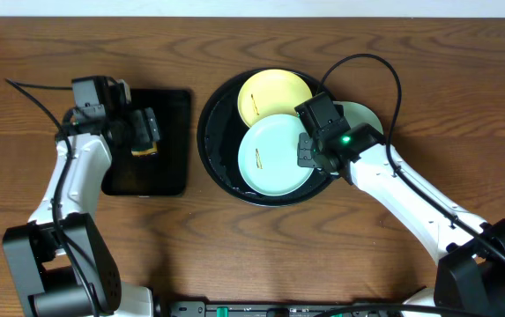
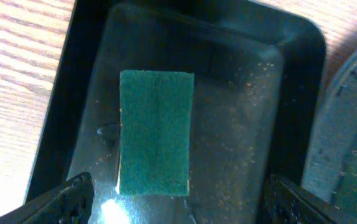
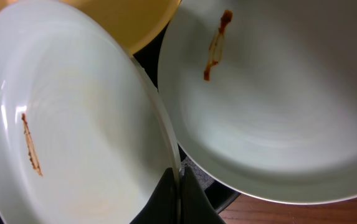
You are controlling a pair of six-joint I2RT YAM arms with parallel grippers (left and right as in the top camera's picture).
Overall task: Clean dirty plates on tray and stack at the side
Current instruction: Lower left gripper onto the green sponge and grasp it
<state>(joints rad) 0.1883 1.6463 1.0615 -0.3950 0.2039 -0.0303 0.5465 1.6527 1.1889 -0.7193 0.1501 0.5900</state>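
Item 1, tray (image 1: 217, 145): round, glossy black, mid-worktop (image 1: 234, 246), holding the plates.

Item 2, yellow plate (image 1: 274, 95): at the tray's far side, with a thin brown smear. Its near edge is overlapped by item 3.

Item 3, first mint-blue plate (image 1: 274, 158): at the tray's near side, brown streak on its left half. Its right rim is tilted up and pinched by the right pincer (image 3: 178, 196), jaws closed tight on the edge.

Item 4, second mint-blue plate (image 3: 278, 106): to the right, lying across the tray's right rim and partly over bare wood, brown smear near its top. It is partly hidden under the right arm in the overhead view.

Item 5, rectangular tray (image 2: 247, 124): black, left of the round one, holding a green sponge (image 2: 156, 132) lying flat.

Item 6, left pincer (image 1: 144, 132): above the sponge, jaws spread wider than it, holding nothing
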